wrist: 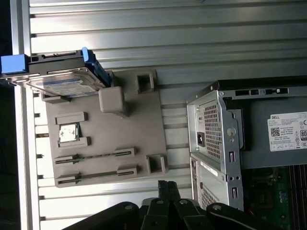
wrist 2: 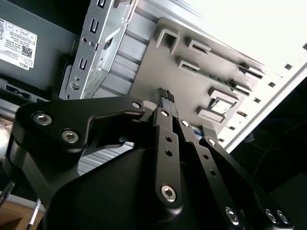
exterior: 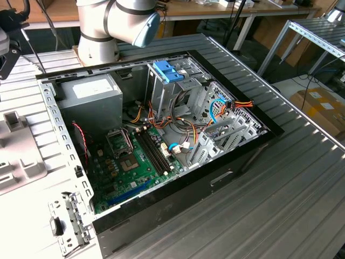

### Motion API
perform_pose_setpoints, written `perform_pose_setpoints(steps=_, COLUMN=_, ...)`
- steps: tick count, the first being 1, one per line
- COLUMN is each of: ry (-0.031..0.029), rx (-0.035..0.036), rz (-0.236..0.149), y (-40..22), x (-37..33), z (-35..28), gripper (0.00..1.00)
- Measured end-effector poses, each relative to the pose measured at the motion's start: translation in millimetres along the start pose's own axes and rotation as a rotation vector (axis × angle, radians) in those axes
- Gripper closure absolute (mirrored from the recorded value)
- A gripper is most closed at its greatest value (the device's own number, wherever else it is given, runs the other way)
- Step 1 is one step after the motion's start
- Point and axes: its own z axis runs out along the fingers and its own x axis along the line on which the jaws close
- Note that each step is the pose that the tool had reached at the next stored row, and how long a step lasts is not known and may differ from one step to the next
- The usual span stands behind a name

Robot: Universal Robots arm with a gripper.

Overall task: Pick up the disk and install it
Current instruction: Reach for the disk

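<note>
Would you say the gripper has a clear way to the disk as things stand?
Probably yes: in the first wrist view the disk sits uncovered at one end of the grey plate, and the gripper, shut and empty, hangs beyond the opposite edge with only low holders between.

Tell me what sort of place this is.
Probably a robotics lab or workshop: a robot arm stands by an open computer case on a ribbed metal table, the disk rests on a grey fixture plate, and workbenches stand behind.

Open space over the disk (wrist: 62, 82) on the grey fixture plate (wrist: 139, 127); metal case wall (wrist: 211, 127) near.
</note>
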Motion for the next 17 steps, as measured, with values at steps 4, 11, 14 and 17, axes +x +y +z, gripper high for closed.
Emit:
perform_pose_setpoints(steps=4, ry=0.0, rx=0.0, rz=0.0, y=-0.4, x=5.2, z=-0.1, gripper=0.89)
perform_pose_setpoints(steps=11, ry=-0.0001, rx=-0.0001, rz=0.0, y=-0.9, x=11.3, z=-0.2, gripper=0.89)
perform_pose_setpoints(steps=14, ry=0.0, rx=0.0, rz=0.0, y=-1.0, x=13.8, z=-0.2, gripper=0.89)
perform_pose_setpoints(steps=17, ry=0.0, rx=0.0, rz=0.0, y=-1.3, x=17.1, z=-0.3, gripper=0.89)
